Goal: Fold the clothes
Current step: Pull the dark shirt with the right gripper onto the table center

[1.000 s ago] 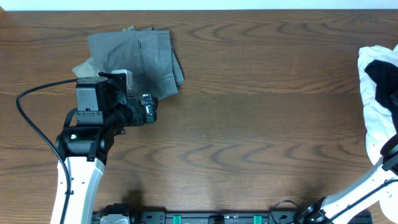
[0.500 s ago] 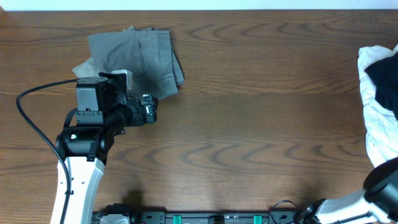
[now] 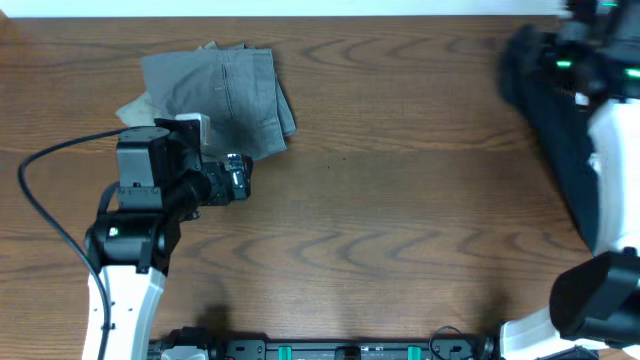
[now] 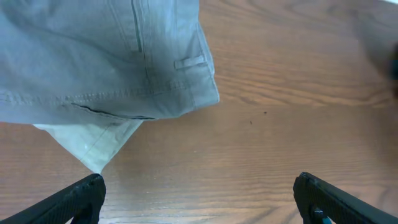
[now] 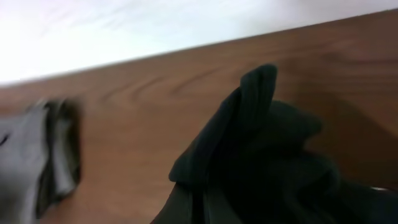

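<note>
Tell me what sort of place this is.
Probably a robotics lab bench set up for folding laundry: a bare wooden table, a left arm and right arm based at its near edge, a folded grey garment and a dark garment.

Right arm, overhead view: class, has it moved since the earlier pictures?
Yes. Judged against the table, the right arm has swung from the near right corner toward the far edge, lifting the dark garment with it.
</note>
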`<control>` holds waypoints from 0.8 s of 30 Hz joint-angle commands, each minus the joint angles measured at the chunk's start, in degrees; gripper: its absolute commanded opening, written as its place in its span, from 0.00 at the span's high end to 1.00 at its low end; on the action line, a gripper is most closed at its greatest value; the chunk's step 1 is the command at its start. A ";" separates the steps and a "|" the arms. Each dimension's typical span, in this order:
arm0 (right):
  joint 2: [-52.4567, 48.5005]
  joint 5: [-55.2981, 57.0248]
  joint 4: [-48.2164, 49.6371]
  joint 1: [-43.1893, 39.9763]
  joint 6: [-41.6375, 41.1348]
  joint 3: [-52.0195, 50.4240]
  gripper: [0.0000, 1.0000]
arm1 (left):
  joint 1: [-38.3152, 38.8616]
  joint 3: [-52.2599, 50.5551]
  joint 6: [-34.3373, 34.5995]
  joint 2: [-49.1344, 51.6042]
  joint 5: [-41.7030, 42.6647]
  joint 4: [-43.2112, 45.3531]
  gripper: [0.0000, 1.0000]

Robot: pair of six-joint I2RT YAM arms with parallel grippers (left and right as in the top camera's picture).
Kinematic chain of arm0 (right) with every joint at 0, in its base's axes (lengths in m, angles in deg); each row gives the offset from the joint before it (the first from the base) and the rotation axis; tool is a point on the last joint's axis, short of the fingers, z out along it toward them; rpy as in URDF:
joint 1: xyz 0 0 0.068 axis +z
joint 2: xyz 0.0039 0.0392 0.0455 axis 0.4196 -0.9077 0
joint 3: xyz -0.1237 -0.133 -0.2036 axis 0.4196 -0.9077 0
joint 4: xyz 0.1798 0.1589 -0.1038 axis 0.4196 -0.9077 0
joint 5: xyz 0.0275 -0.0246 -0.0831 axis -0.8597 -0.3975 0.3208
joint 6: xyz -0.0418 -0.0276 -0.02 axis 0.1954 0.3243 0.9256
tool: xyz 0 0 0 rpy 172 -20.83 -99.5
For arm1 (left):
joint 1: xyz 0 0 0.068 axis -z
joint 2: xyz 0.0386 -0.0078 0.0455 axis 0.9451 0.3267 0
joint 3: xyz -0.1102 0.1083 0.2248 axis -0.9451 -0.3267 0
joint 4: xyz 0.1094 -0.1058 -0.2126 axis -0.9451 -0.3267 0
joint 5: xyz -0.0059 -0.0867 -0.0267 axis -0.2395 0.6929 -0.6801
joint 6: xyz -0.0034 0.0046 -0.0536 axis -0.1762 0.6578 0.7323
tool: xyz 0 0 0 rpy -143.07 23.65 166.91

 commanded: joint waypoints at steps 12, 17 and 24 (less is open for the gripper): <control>-5.66 1.01 -2.21 28.26 9.03 -0.74 0.69 | 0.11 1.03 -1.62 -3.58 0.37 -0.61 0.02; -3.91 5.18 -1.66 28.68 9.70 -0.66 0.66 | 0.13 1.03 -1.57 -3.30 0.50 -0.66 0.02; -3.74 12.02 -7.65 18.78 -2.58 -0.74 0.51 | 1.90 1.03 -1.64 -0.52 1.46 -0.57 0.02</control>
